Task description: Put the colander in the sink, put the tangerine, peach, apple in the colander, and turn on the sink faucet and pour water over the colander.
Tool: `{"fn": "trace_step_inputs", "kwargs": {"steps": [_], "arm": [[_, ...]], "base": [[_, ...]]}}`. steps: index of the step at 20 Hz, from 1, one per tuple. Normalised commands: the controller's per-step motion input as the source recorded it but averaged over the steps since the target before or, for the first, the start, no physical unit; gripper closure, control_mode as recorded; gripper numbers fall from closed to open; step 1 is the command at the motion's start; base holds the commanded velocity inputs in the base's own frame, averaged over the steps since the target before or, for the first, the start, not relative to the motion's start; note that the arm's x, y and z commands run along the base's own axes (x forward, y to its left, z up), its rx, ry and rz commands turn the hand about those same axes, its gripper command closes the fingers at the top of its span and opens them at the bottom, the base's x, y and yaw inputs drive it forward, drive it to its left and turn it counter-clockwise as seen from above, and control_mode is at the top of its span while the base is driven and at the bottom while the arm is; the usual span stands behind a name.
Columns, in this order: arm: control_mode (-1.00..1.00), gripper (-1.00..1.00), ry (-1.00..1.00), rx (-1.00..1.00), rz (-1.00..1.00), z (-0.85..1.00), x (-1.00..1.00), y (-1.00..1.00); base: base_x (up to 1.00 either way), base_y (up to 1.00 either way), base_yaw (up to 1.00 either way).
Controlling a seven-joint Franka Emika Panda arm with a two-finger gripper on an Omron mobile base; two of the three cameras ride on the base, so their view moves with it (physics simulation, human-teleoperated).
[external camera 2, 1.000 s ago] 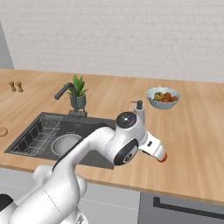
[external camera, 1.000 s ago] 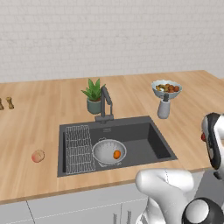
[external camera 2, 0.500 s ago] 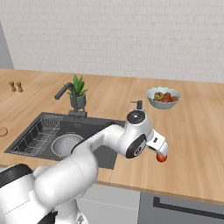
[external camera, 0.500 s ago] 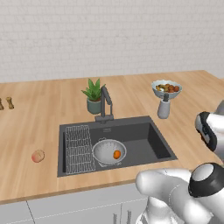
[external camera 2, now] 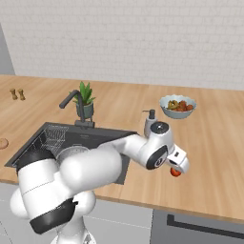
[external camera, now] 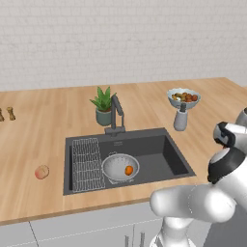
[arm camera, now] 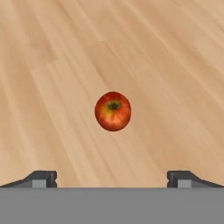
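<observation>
Here, all places are given relative to the sink (external camera: 144, 154).

Sink: one dark basin set in the wooden counter (external camera: 48, 116), with one wire rack (external camera: 88, 164) lying in its left part.
Colander: one, seen inside the sink just right of the rack (external camera: 119, 167).
Tangerine: one, lying in the colander (external camera: 129, 170).
Peach: one, left on the counter to the left of the sink, well apart from it (external camera: 42, 171).
Apple: one, on the counter to the right of the sink (external camera 2: 176, 172); in the right base view it is half hidden by the hand.
Faucet: one, standing at the back edge of the sink (external camera: 116, 115).
Plant: one potted plant just behind the sink, beside the faucet (external camera: 103, 105).
Fruit bowl: one, behind and to the right of the sink (external camera: 183, 98).
Dispenser: one small grey bottle between the fruit bowl and the sink (external camera: 180, 118).
Shakers: two small ones far to the back left of the sink (external camera 2: 17, 94).
Views compared: the tangerine in the colander is shown in the left base view; the apple is shown whole, stem up, in the hand view (arm camera: 113, 111).
Hand: the gripper (arm camera: 112, 178) is held over the apple with its jaws spread wide; nothing is gripped or touched, and the apple is seen apart from both fingertips (arm camera: 42, 178).
</observation>
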Motion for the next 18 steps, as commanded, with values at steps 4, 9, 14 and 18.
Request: {"fn": "trace_step_inputs", "kwargs": {"steps": [4,9,14,18], "arm": [[-1.0,-1.0,0.06,0.06,0.0,-0.36,0.18,-0.19],[-1.0,-1.0,0.04,0.03,0.0,-0.37,0.22,-0.13],[-1.0,-1.0,0.04,0.04,0.0,-0.25,0.29,-0.17],[-1.0,-1.0,0.04,0.04,0.0,-0.23,0.24,-0.16]], "base": [[0.0,0.0,0.0],[0.0,0.0,0.0],[0.0,0.0,0.0],[0.0,0.0,0.0]]}}
